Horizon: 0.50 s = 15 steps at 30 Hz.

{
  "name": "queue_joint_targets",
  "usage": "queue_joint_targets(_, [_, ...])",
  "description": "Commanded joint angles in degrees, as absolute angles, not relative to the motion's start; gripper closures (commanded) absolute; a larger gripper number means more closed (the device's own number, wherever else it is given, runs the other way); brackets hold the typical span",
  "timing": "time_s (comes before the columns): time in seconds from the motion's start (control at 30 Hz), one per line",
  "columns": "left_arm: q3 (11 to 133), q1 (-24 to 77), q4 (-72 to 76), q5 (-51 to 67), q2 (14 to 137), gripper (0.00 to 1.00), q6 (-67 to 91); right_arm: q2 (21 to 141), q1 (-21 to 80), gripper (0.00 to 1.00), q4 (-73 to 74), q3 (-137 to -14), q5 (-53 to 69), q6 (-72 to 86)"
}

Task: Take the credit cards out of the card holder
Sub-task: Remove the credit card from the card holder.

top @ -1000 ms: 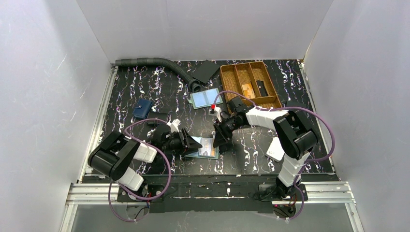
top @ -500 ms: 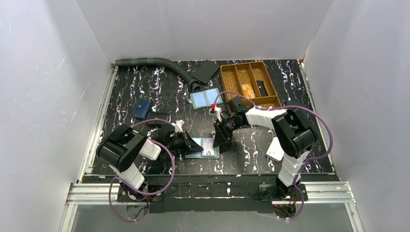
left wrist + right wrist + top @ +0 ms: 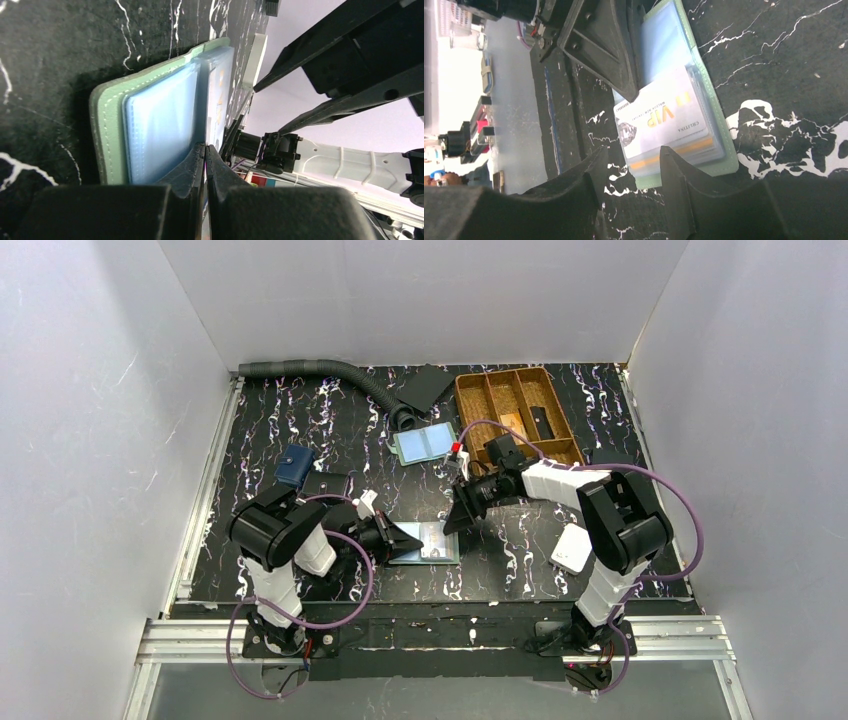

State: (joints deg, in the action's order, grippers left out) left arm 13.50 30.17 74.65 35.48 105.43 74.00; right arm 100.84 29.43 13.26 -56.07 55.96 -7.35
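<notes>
The flat teal-green-edged bifold card holder (image 3: 440,550) lies open on the black marbled table (image 3: 300,420), near its front edge, between the 2 arms. The left gripper (image 3: 205,147) has its fingers drawn together, and their tips rest at the fold between the blue panel and the card side. Whether they pinch a sleeve or only press down cannot be told. It looks to be steadying the holder.

In the right wrist view, 1 pale whitish credit card (image 3: 659,120) with gold "VIP" lettering lies over the holder's near panel. Its end stops short of the holder's edge toward the right gripper (image 3: 631,157). That gripper's fingers are spread apart on either side of the card's end, with nothing between them yet.

So the task looks barely begun: the holder is open, but no card lies out on the table. An orange band shows under the VIP card, either a 2nd card or the panel itself. What remains is gripping this card, pulling it free, setting it down, then any others.
</notes>
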Motion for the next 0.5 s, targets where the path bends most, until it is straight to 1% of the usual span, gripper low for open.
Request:
queue_joint_targets(0.0, [12.42,30.41,81.74,35.95,104.52,1.00,75.43,99.32,29.64,0.48,6.73,-53.90,56.42,-0.58])
queue_joint_targets(0.07, [12.14,30.41,81.65,35.34,103.65,1.00,75.32,99.46,29.62,0.49,4.75,-53.09,53.91,3.34])
queue_joint_targets(0.23, [12.39,30.41,81.72,34.64,103.40,1.00,75.74,99.94,29.62,0.49,-1.88,-50.77,52.23,11.83])
queue_joint_targets(0.47, [12.13,30.41,81.87,33.96,102.33,1.00,75.93,101.52,29.53,0.48,-3.48,-50.30,50.67,17.31])
